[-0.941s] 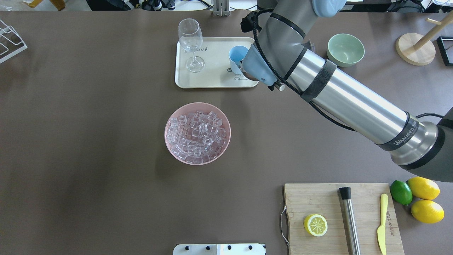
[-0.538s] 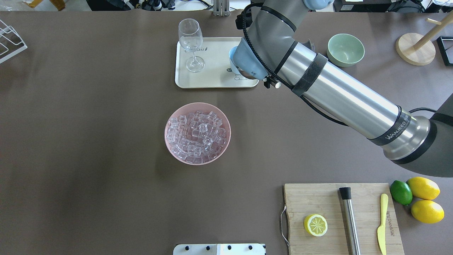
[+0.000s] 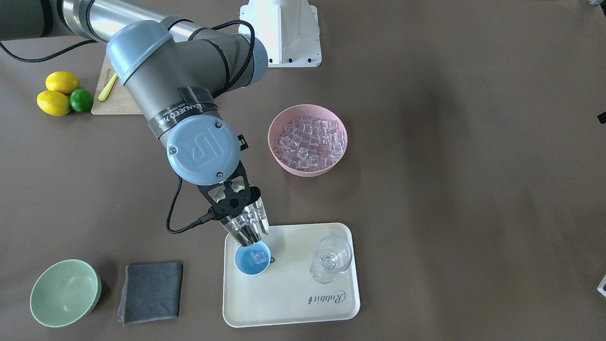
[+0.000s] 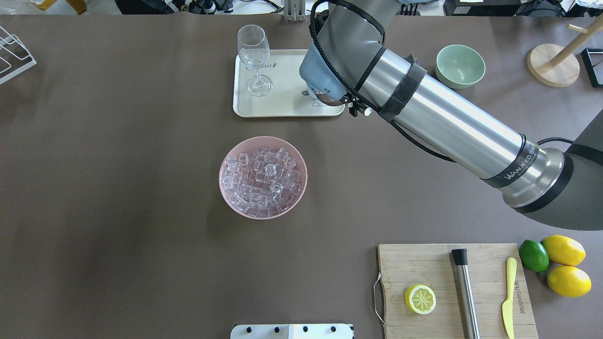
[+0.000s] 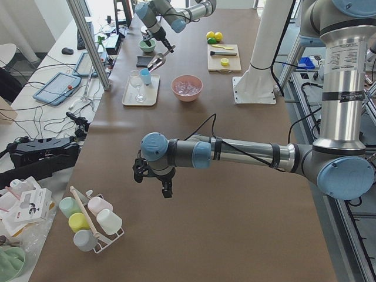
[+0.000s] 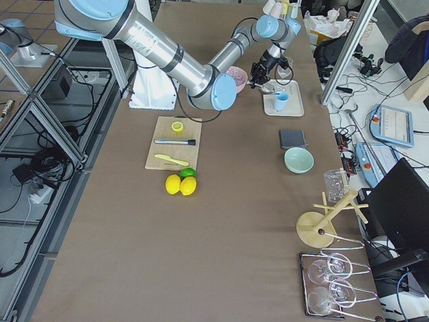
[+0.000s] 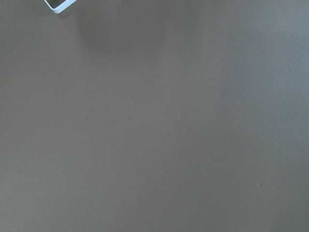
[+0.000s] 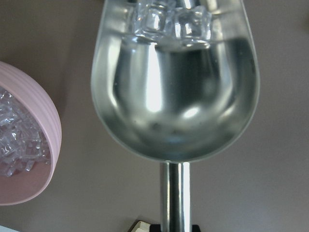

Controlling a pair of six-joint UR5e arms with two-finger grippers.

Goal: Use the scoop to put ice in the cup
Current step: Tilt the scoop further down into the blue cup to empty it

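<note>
Brown bench (image 4: 118, 188) in a cable-strewn workshop. The right hand (image 3: 230, 201) is clamped on the scoop (image 8: 174, 106), whose long axis tilts steeply, mouth down over the cup (image 3: 244, 267), ice (image 8: 193, 21) at its lip.

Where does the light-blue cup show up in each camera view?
Front-facing: cup in the tray's upper-left corner.
Overhead: hidden under the right arm.
Exterior left: cup far up, on the tray.
Exterior right: cup top centre, on the tray.
Left wrist: not in it.
Right wrist: not in it; scoop fills the view.
Shared landmark: the cream tray.
</note>
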